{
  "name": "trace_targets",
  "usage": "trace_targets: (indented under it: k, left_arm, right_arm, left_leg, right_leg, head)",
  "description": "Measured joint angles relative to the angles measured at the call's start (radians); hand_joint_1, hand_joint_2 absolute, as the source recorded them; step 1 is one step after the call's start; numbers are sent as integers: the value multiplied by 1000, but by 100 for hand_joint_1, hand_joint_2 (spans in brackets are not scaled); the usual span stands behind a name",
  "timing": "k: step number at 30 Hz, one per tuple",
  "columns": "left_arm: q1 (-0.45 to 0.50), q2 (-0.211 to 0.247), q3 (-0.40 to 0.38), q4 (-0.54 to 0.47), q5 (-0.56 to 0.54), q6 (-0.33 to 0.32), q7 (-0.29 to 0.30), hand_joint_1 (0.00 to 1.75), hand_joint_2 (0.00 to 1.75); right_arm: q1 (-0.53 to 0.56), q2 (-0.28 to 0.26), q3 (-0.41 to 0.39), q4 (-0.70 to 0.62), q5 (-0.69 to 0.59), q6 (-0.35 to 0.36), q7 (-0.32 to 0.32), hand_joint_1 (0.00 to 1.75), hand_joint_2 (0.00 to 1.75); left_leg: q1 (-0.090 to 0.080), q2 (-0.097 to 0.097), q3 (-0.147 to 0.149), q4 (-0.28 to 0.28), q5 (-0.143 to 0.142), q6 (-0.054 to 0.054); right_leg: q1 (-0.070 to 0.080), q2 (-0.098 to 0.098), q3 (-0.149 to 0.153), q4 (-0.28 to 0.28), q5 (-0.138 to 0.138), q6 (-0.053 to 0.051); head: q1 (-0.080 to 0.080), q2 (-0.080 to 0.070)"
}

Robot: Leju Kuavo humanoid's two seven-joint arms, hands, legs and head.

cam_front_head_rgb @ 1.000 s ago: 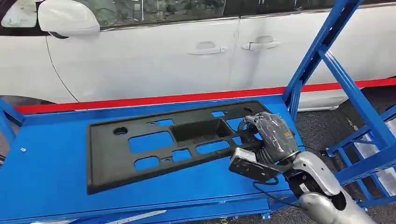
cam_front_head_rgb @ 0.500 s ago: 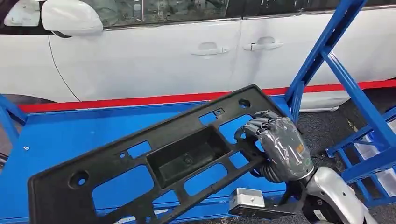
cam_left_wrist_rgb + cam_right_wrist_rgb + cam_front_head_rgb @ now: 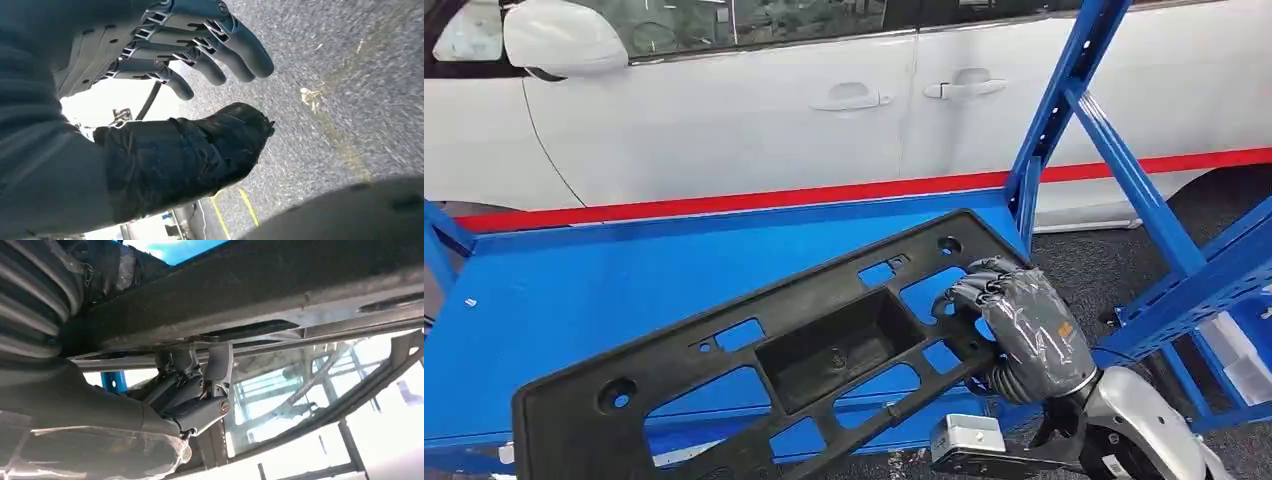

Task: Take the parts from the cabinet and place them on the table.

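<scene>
A long black plastic panel (image 3: 764,350) with several cut-outs and a central recess hangs tilted above the blue shelf (image 3: 574,290) of the cabinet, its far end raised and its near end low at the left. My right hand (image 3: 1024,325), wrapped in clear film, grips the panel's right end. In the right wrist view my right hand's fingers (image 3: 195,390) curl under the panel's edge (image 3: 280,295). My left hand (image 3: 200,65) hangs over the grey floor with its fingers spread and nothing in it.
Blue frame posts (image 3: 1064,90) of the cabinet rise at the right, with more blue rack beams (image 3: 1214,280) beyond. A white car (image 3: 824,100) stands close behind the shelf. Dark grey carpet (image 3: 1104,270) covers the floor at the right.
The panel lay flat on the blue shelf a second ago; my right hand has lifted it and pulled it toward me, so it now hangs tilted with its near end low.
</scene>
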Motion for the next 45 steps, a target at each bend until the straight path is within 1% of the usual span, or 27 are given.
trace_targets:
  k: [1,2,4,5,6,9,10,12,17,20,22,23,24,28,29,30,31,32,33,34,36,38,39,40,43,44,45]
  left_arm:
    - [0,0,-2,0,0,0,-1,0,175]
    - [-1,0,-4,0,-2,-2,-2,0,175]
    - [-2,0,-5,0,-3,-8,-2,0,175]
    - [-5,0,-5,0,-5,-11,-2,0,175]
    - [-8,0,-6,0,-5,-13,-3,0,175]
    - [-9,0,-15,0,-4,-16,-4,0,175]
    - [-8,-1,-15,0,-4,-21,-3,0,175]
    - [-8,0,-16,0,-6,-27,-2,0,175]
    - [-8,0,-16,0,-6,-27,-2,0,175]
    - [-8,0,-16,0,-6,-27,-2,0,175]
    - [-9,0,-19,0,-9,-28,-1,0,175]
    - [-8,-1,-23,0,-15,-33,0,0,175]
    - [-9,-3,-29,0,-21,-33,-4,0,175]
    - [-9,-3,-39,0,-34,-34,-18,0,175]
    - [-8,0,-40,0,-39,-36,-23,0,175]
    - [-10,0,-40,0,-40,-39,-27,0,175]
    - [-9,1,-42,0,-42,-42,-32,0,175]
    - [-9,1,-44,0,-42,-43,-34,0,175]
    - [-9,1,-47,0,-43,-45,-37,0,175]
    - [-9,1,-48,0,-45,-46,-37,0,175]
    - [-9,2,-50,0,-48,-47,-37,0,175]
    - [-10,6,-56,0,-50,-51,-39,0,175]
    - [-12,6,-58,0,-50,-53,-40,0,175]
    - [-13,7,-59,0,-50,-54,-40,0,175]
    - [-11,7,-64,0,-50,-58,-41,0,175]
    - [-10,7,-65,0,-51,-61,-41,0,175]
    - [-10,7,-66,0,-54,-64,-41,0,175]
  right_arm:
    - [5,-3,-4,4,-1,0,-4,175,175]
    - [9,-7,-9,8,-1,0,-10,175,175]
    - [11,-13,-15,14,-1,1,-14,175,175]
    - [11,-14,-18,16,-1,1,-18,175,175]
    - [11,-16,-21,16,1,2,-20,175,175]
    - [10,-17,-20,16,20,12,-18,175,175]
    - [10,-17,-18,16,30,19,-14,175,175]
    - [6,-13,-10,15,48,35,-6,175,175]
    - [6,-13,-10,15,48,35,-6,175,175]
    - [5,-12,-8,15,52,40,-3,175,175]
    - [3,-5,3,15,60,45,2,175,175]
    - [-3,5,19,15,66,52,9,175,175]
    - [-25,15,36,8,74,67,19,175,175]
    - [-34,27,48,-2,75,79,32,175,175]
    - [-37,31,50,-3,75,82,35,175,175]
    - [-40,33,53,-3,73,85,39,175,175]
    - [-42,38,55,-5,71,89,44,175,175]
    - [-42,40,58,-8,69,93,47,175,175]
    - [-42,44,61,-10,69,94,50,175,175]
    - [-43,45,62,-10,69,95,52,175,175]
    - [-42,48,67,-12,62,108,63,175,175]
    - [-42,48,68,-18,48,123,80,175,175]
    - [-42,48,68,-22,43,128,86,175,175]
    - [-47,48,68,-28,40,132,91,175,175]
    - [-49,48,68,-34,32,136,97,175,175]
    - [-49,48,68,-34,27,142,100,175,175]
    - [-51,48,68,-37,24,147,106,175,175]
  left_leg:
    - [0,0,15,-1,15,2]
    - [-1,0,55,-48,49,5]
    - [-2,0,160,-197,105,12]
    - [-2,-1,225,-293,101,18]
    - [-10,-4,248,-340,92,20]
    - [-20,-5,224,-327,103,35]
    - [-11,-2,220,-338,116,50]
    - [-14,3,209,-338,131,63]
    - [-14,3,209,-338,131,63]
    - [-15,4,205,-337,134,68]
    - [-21,6,180,-333,151,78]
    - [-25,6,139,-323,174,76]
    - [-29,5,111,-309,189,61]
    - [-26,3,106,-314,216,33]
    - [-22,1,95,-303,198,29]
    - [-24,1,84,-276,156,22]
    - [-21,0,63,-213,97,18]
    - [-19,0,40,-138,44,14]
    - [-18,0,23,-69,9,9]
    - [-16,1,18,-27,3,4]
    - [-9,1,71,-76,64,-4]
    - [-2,1,183,-240,126,-11]
    - [-1,-2,230,-313,112,-13]
    - [-10,-8,244,-346,108,-3]
    - [-12,-6,221,-331,118,16]
    - [-6,-3,217,-337,129,33]
    - [-9,-1,205,-335,135,43]
  right_leg:
    - [1,0,-10,2,6,1]
    - [1,-1,-20,4,12,3]
    - [1,0,-33,8,21,10]
    - [2,-1,-37,12,26,17]
    - [5,-2,-45,14,31,24]
    - [2,-2,-43,9,53,47]
    - [-1,-1,-49,12,49,52]
    - [-4,-6,-68,59,-16,55]
    - [-4,-6,-68,59,-16,55]
    - [-4,-5,-75,81,-39,55]
    - [-4,-5,-116,233,-144,58]
    - [-4,-5,-84,278,-117,59]
    - [8,-5,100,7,-74,33]
    - [12,-8,87,-14,-56,18]
    - [0,-18,85,-23,-45,14]
    - [0,-14,76,-26,-34,8]
    - [0,-19,62,-25,-26,-3]
    - [1,-18,49,-24,-15,-3]
    - [1,-19,35,-24,-5,-3]
    - [1,-20,20,-20,3,-1]
    - [-2,-20,-5,-15,17,5]
    - [-8,-19,-20,-8,28,19]
    - [-5,-19,-27,-7,32,26]
    - [-4,-20,-32,-5,38,34]
    - [-2,-19,-37,-6,63,50]
    - [-7,-19,-44,-2,53,54]
    - [-6,-17,-56,24,12,56]
  head:
    - [0,0]
    - [0,0]
    - [0,0]
    - [0,0]
    - [2,0]
    - [2,0]
    - [2,0]
    - [8,0]
    - [8,0]
    - [9,0]
    - [8,0]
    - [11,0]
    - [10,0]
    - [10,0]
    - [10,0]
    - [8,0]
    - [4,0]
    - [2,0]
    - [3,0]
    - [3,0]
    - [3,0]
    - [2,0]
    - [2,0]
    - [3,0]
    - [2,0]
    - [3,0]
    - [4,0]
